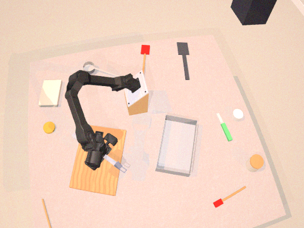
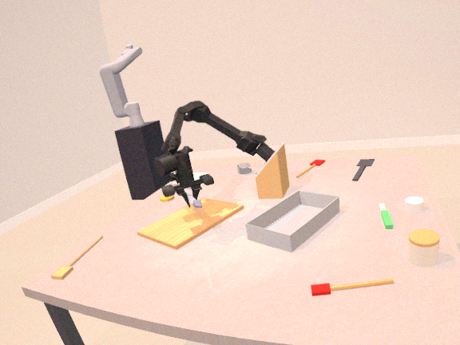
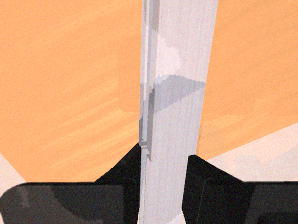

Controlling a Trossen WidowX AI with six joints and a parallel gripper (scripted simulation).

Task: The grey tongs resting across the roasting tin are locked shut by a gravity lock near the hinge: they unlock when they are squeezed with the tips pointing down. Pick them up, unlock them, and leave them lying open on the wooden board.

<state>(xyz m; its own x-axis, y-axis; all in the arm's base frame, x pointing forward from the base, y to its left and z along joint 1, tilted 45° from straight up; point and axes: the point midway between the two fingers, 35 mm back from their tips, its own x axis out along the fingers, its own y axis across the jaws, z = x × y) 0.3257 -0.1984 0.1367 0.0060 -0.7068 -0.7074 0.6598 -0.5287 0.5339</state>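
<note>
The grey tongs [image 1: 112, 160] [image 2: 197, 204] [image 3: 180, 115] are held in my gripper [image 2: 192, 200] [image 3: 166, 152], which is shut on them across the middle. They hang above the wooden board [image 1: 92, 182] [image 2: 160, 231] and look roughly level. Their blue-grey end with the wire-like loop points to the lower right in the top view, past the board's right edge. The other end shows faintly at the board's upper left. In the wrist view the arms lie close together. The arm hides their middle, and the lock's state cannot be told.
The empty roasting tin [image 1: 182, 119] [image 2: 267, 236] stands right of the board. The arm's wedge-shaped base block [image 1: 138, 104] [image 2: 272, 184] stands behind. A yellow disc [image 1: 49, 127] and a cream block [image 1: 50, 93] lie to the left. A wooden-handled tool [image 2: 62, 272] lies at the front left.
</note>
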